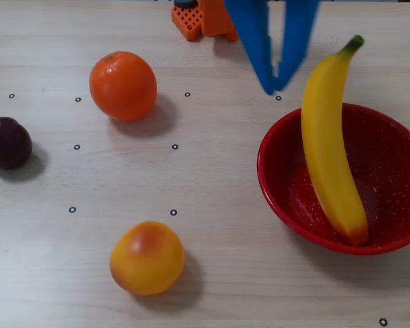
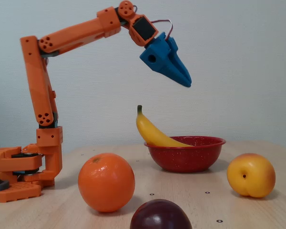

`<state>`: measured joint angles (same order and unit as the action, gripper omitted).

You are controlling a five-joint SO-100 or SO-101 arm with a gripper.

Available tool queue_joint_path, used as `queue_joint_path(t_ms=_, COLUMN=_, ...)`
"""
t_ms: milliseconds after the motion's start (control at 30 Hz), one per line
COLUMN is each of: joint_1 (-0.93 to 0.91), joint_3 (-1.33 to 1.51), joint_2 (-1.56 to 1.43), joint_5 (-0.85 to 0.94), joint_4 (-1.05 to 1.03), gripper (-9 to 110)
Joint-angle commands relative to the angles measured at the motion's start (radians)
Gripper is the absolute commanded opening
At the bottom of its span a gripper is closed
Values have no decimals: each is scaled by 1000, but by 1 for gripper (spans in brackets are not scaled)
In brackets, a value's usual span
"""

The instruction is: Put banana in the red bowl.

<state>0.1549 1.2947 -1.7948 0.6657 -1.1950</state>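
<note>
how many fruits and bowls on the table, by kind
long curved yellow banana: 1
round glossy orange: 1
round yellow-orange peach-like fruit: 1
dark purple plum: 1
speckled red enamel bowl: 1
Total: 5

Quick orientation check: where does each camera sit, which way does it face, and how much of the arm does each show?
Overhead view: above the table, looking straight down; only the blue tool and part of the orange base show.
Fixed view: at table height, looking sideways across the table at a plain wall; the whole arm and tool show.
Both share the banana leaning in the bowl, the orange, peach and plum.
</note>
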Motion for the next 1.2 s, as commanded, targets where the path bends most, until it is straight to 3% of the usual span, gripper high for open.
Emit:
queue_joint_path(t_ms=0, joint_1=-37, joint_3=37, joint_2=-161, joint_5=-54, joint_4=80, gripper=0)
queue_joint_path(t_ms=433, joint_1=-118, joint_3=629, joint_2=-626, joint_5=-233, joint_4=123, gripper=0)
queue_joint_path(t_ms=767, joint_1=-137, joint_3=1005, joint_2=-894, joint_5=-468, joint_4=81, gripper=0)
queue_joint_path(t_ms=1167, joint_1=-146, joint_3=1428, joint_2=-1252, joint_5=-460, joint_4=44, gripper=0)
